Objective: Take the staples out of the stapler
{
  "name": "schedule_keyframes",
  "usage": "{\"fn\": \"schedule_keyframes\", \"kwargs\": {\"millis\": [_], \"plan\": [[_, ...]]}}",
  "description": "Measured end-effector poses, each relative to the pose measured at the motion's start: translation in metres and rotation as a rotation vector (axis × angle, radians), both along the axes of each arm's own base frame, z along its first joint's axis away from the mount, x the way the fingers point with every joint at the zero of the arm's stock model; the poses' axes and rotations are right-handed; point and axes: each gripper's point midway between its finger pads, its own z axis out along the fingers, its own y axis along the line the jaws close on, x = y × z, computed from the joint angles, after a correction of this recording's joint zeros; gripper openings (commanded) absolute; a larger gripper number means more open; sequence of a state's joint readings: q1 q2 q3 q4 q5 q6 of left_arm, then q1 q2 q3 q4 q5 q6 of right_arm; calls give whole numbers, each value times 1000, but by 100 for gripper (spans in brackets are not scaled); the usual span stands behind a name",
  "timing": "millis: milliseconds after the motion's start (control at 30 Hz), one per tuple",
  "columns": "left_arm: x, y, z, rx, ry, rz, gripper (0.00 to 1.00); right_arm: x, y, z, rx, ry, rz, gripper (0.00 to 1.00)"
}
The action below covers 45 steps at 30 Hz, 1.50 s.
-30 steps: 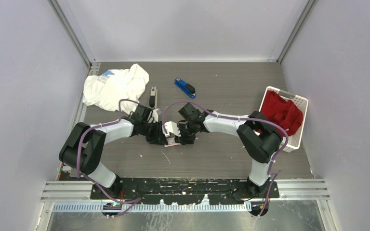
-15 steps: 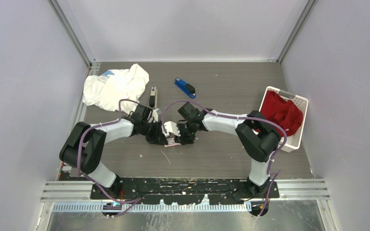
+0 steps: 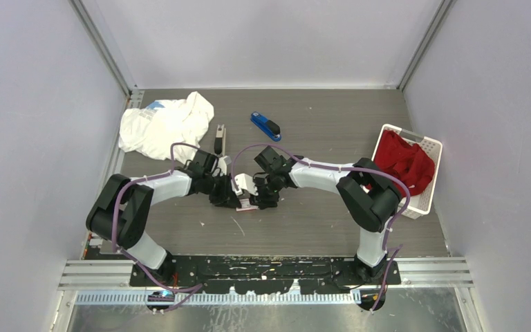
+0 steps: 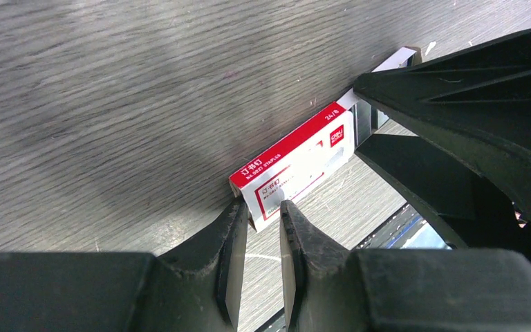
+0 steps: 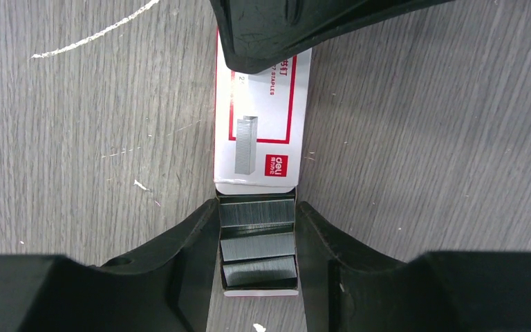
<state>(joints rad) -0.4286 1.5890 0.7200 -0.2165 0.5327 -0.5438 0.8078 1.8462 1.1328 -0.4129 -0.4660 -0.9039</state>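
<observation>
A small red-and-white staple box (image 4: 296,162) lies on the table between both grippers and also shows in the top view (image 3: 247,205). My left gripper (image 4: 263,209) is shut on the end of its sleeve. My right gripper (image 5: 257,206) is shut on the box's inner tray, which is slid partway out of the sleeve (image 5: 263,131). Three silvery-grey strips of staples (image 5: 257,243) lie in the tray between my right fingers. A blue stapler (image 3: 265,126) lies closed at the far middle, away from both grippers. A black-and-silver stapler (image 3: 219,139) lies just beyond my left gripper (image 3: 238,199).
A crumpled white cloth (image 3: 166,124) lies at the far left. A white basket (image 3: 432,149) with a red cloth (image 3: 404,160) stands at the right edge. My right gripper (image 3: 258,200) faces the left one at the table's middle. White scratches and specks mark the wood.
Both grippers and the box have barely moved. The staplers, the cloth and the basket have not moved.
</observation>
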Motion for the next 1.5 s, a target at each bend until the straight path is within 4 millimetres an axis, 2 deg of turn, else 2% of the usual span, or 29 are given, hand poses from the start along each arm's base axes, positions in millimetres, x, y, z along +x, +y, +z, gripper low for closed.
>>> {"fn": "schedule_keyframes", "kwargs": {"millis": [233, 467, 767, 1167, 1500], "plan": [[3, -3, 1, -14, -12, 2, 29, 2, 2, 0, 13, 12, -22, 61], [3, -5, 1, -31, -12, 13, 31, 9, -4, 0, 16, 18, -46, 66], [3, -7, 6, -56, -48, 14, 47, 11, -16, -1, 10, 33, -60, 73], [-1, 5, 10, -42, -99, 43, 52, 13, -34, -1, 0, 37, -68, 74], [-3, 10, 11, -31, -130, 54, 55, 12, -36, -1, 4, 16, -33, 74]]}}
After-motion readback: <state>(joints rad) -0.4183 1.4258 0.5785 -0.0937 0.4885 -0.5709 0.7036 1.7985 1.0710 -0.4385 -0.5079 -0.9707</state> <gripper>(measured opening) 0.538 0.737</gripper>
